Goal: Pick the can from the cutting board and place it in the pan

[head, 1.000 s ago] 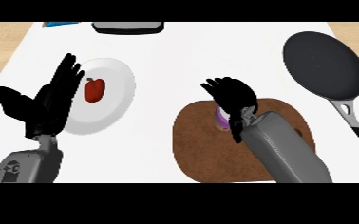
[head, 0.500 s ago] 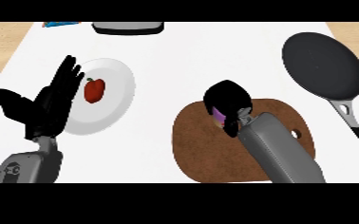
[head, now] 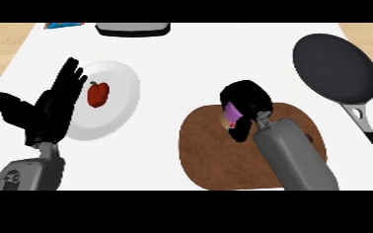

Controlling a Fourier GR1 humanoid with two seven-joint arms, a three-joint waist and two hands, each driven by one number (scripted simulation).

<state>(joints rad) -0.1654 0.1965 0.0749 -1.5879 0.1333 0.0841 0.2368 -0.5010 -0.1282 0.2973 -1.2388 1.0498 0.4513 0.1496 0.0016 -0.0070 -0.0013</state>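
Observation:
On the brown cutting board (head: 211, 163) at lower centre-right, a purple can (head: 232, 114) shows only as a small patch under my right hand (head: 246, 98). That hand is curled round the can and hides most of it, above the board's upper part. The dark round pan (head: 336, 69) lies at the upper right, its handle (head: 358, 119) running toward the right edge, well apart from the hand. My left hand (head: 56, 102) rests open at the left, fingers up, over the edge of a white plate.
A white plate (head: 124, 90) at the left holds a red pepper (head: 98, 94). A grey and black appliance (head: 133, 28) sits at the back edge, with a blue item (head: 64, 25) beside it. White counter lies between board and pan.
My right hand's fingers have closed round the can and the hand has risen slightly up the view over the board. The left hand has stayed still.

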